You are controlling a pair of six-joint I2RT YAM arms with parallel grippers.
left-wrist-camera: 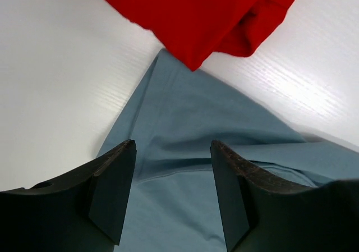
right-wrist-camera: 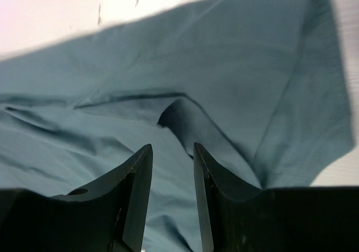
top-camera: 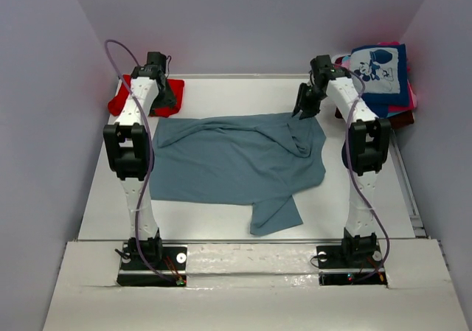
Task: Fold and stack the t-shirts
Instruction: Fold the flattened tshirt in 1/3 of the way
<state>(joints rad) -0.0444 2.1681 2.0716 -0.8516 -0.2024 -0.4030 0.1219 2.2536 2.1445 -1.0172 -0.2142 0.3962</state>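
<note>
A plain grey-blue t-shirt (top-camera: 236, 161) lies spread and wrinkled across the middle of the table, with one sleeve pointing toward the near edge. My left gripper (top-camera: 167, 104) hangs open over its far left corner; in the left wrist view (left-wrist-camera: 174, 148) the jaws stand wide apart above the cloth (left-wrist-camera: 185, 111) and hold nothing. A folded red t-shirt (top-camera: 118, 104) lies just beyond that corner (left-wrist-camera: 196, 10). My right gripper (top-camera: 302, 113) is open over the shirt's far right part, its jaws (right-wrist-camera: 173, 148) a little apart above a fold (right-wrist-camera: 224, 67).
A stack of t-shirts sits at the back right, a navy one with a cartoon-mouse print (top-camera: 380, 69) on top and pink (top-camera: 411, 95) below it. Grey walls close in the table on three sides. Bare white tabletop (top-camera: 110, 191) shows at the left.
</note>
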